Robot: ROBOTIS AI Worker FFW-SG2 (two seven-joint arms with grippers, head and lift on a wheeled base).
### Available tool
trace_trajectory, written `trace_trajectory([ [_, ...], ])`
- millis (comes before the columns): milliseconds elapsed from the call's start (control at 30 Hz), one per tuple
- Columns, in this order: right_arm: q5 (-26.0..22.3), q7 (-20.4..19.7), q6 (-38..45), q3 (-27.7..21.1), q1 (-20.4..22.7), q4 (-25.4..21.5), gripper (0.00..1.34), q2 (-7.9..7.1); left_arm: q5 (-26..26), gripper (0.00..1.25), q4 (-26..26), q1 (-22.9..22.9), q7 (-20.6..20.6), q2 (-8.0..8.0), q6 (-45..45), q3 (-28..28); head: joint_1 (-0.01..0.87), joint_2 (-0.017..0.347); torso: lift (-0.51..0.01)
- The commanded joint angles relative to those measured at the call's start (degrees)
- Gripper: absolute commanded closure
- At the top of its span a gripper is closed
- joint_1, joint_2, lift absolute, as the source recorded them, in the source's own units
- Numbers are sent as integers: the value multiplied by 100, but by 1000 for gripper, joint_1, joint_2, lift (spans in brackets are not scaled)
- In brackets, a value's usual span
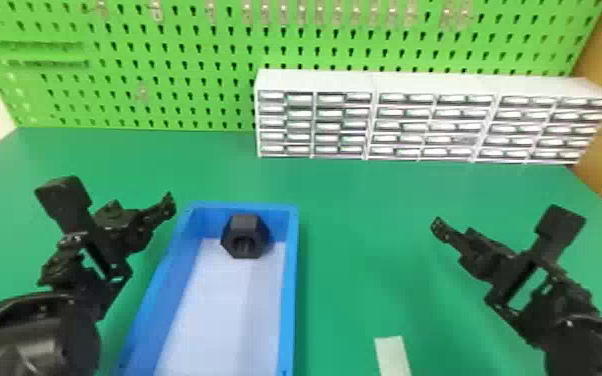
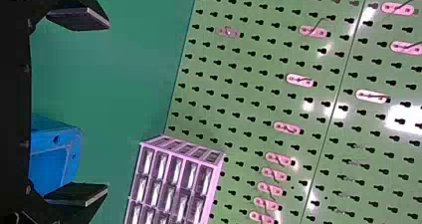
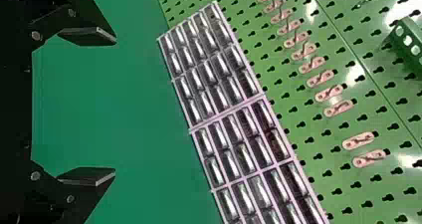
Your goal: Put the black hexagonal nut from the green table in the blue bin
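We see a pale strip [image 1: 392, 356] nearest on the green bench [image 1: 355, 280], then our left tool [image 1: 169, 204] and right tool [image 1: 437, 228], both released, the black hexagonal nut [image 1: 246, 227] inside the blue bin [image 1: 289, 300], at its far end, and white drawers [image 1: 405, 126] beyond.

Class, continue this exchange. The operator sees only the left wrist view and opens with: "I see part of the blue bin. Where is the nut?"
Observer: The black nut is inside the blue bin, at its far end.
Operator: Is the right gripper holding anything?
Observer: No, the right gripper is open and empty.
Operator: Anything on the green table to the bin's right?
Observer: Yes, a pale strip lies there, near the head view's bottom edge.
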Motion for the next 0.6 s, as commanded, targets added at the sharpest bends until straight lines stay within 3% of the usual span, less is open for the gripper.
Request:
trace_trajectory([
  [0,0,0,0,-8,9,0,343,0,2,125,0,-9,0,0,-1,1,666,32,-100],
  [567,0,0,0,-8,9,0,343,9,2,125,0,-18,0,0,-1,1,666,32,-100],
])
